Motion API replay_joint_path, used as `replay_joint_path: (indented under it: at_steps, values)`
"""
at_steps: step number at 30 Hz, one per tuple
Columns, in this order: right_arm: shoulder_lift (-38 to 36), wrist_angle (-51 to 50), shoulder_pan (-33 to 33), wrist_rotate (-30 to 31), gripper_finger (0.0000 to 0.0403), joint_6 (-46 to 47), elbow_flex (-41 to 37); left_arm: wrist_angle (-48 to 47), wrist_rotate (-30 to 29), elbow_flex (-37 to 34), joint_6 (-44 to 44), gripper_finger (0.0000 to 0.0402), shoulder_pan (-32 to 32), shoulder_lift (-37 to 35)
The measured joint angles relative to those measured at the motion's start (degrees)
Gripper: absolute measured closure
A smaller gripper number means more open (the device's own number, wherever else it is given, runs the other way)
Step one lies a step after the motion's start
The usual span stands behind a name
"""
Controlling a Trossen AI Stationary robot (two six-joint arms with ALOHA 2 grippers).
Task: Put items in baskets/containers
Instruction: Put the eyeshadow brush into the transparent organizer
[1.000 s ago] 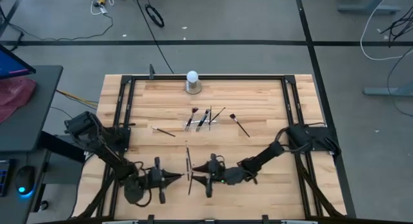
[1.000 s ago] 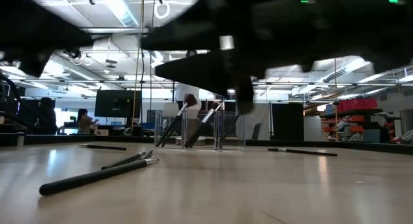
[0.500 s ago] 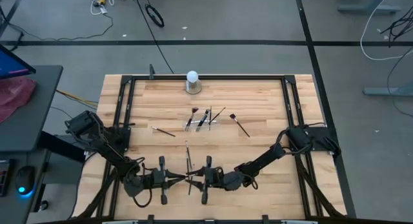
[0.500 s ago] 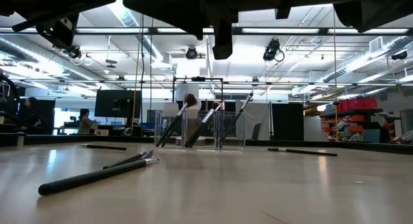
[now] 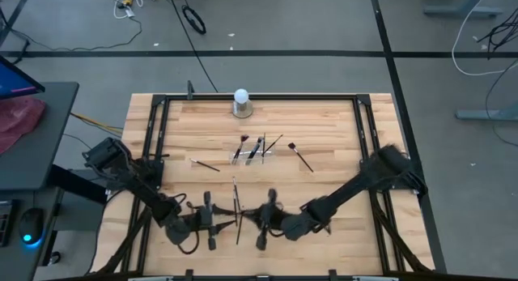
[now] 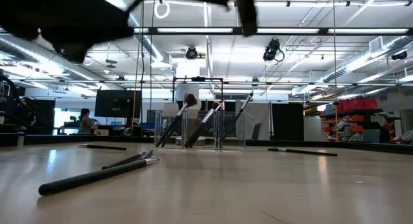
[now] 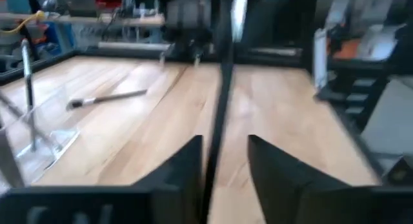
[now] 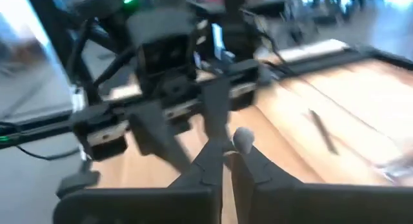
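A pale wooden table (image 5: pixel 324 119) framed by black rails stands in a wide workshop with strip lights overhead. Above its near edge, about midway along, a thin dark-handled makeup brush (image 7: pixel 221 88) hangs off the wood between two arms that face each other. The right pincer (image 8: pixel 226 150) is clenched on one end of it, a pale tip showing just past its fingers. The left pincer (image 7: pixel 224 141) has its jaws parted around the handle and grips nothing. This reads as a handover, probably so that the right arm can reach the small clear plastic holder (image 5: pixel 257 151) at the table's centre, where several brushes already lean. Two long dark brushes (image 6: pixel 97 175) lie close together on the table below the pincers, and others lie beside the holder. A white ball on a grey round base (image 5: pixel 241 100) sits by the far edge.
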Motion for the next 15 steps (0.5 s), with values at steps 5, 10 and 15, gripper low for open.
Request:
replay_joint_path:
  at_steps: [5, 10, 15]
  values:
    - [-13.16, -28.80, -3.98, 0.33, 0.0395, 14.65, 0.06, -9.65, 1.69, -0.05, -9.98, 0.0199, 2.36, 0.20]
    - [-20.31, -46.85, -12.66, -1.15, 0.0395, 19.44, 0.06, -12.43, 2.85, -0.03, -13.31, 0.0169, 4.10, 0.22]
    - [-21.30, -55.47, -23.21, -6.53, 0.0395, 19.58, 0.05, -12.40, 2.85, -0.03, -13.48, 0.0166, 4.67, 0.22]
